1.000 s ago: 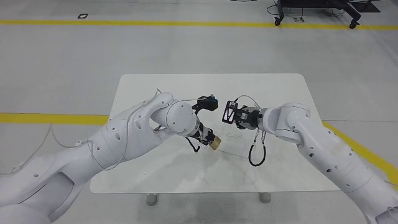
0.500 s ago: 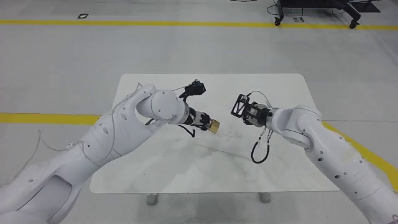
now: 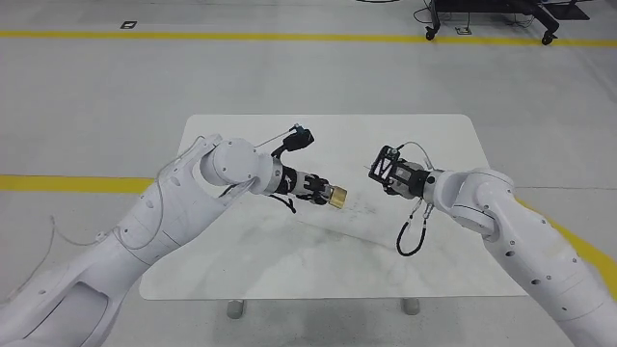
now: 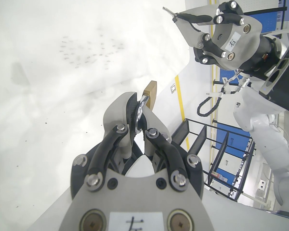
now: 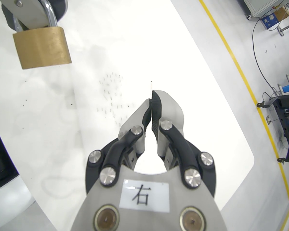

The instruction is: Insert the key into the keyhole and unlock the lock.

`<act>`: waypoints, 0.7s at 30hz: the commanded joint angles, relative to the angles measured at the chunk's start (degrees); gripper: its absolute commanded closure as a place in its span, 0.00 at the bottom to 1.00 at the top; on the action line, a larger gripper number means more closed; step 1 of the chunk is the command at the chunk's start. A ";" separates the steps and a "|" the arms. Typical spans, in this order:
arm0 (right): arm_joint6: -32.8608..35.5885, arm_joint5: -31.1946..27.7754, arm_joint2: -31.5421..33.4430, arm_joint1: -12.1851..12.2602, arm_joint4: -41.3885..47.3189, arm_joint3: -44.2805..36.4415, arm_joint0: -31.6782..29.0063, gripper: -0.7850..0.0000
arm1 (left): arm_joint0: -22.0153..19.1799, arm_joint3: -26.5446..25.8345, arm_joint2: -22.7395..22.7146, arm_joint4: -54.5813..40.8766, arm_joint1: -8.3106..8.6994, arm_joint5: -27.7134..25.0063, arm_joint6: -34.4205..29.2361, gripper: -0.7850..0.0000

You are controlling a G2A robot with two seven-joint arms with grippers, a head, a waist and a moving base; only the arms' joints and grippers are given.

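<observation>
My left gripper [image 4: 138, 111] clamps the brass lock [image 5: 42, 48] by its shackle over the table [image 3: 289, 270], apart from the thin key [image 5: 151, 88] pinched in my right gripper [image 5: 152, 100]; both look like rigid, slick metal, so these firm holds seem right.

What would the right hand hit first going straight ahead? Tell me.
Probably nothing: the right hand, shut on the key, points past the padlock, off to one side. Beyond lies table; depth unclear.
</observation>
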 commanded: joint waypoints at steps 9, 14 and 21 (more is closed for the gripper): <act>-9.80 -8.70 2.93 0.00 7.57 4.62 -1.98 1.00 | 1.49 7.44 -3.33 -12.04 -0.78 -9.52 -8.13 1.00; -14.78 -14.01 3.28 -0.20 10.01 7.37 -2.39 1.00 | 1.15 10.59 -3.63 -14.47 -1.48 -12.09 -11.21 1.00; -19.08 -19.21 1.79 -0.98 11.57 9.40 -1.08 1.00 | 0.44 12.77 -3.25 -14.57 -2.48 -12.18 -12.40 1.00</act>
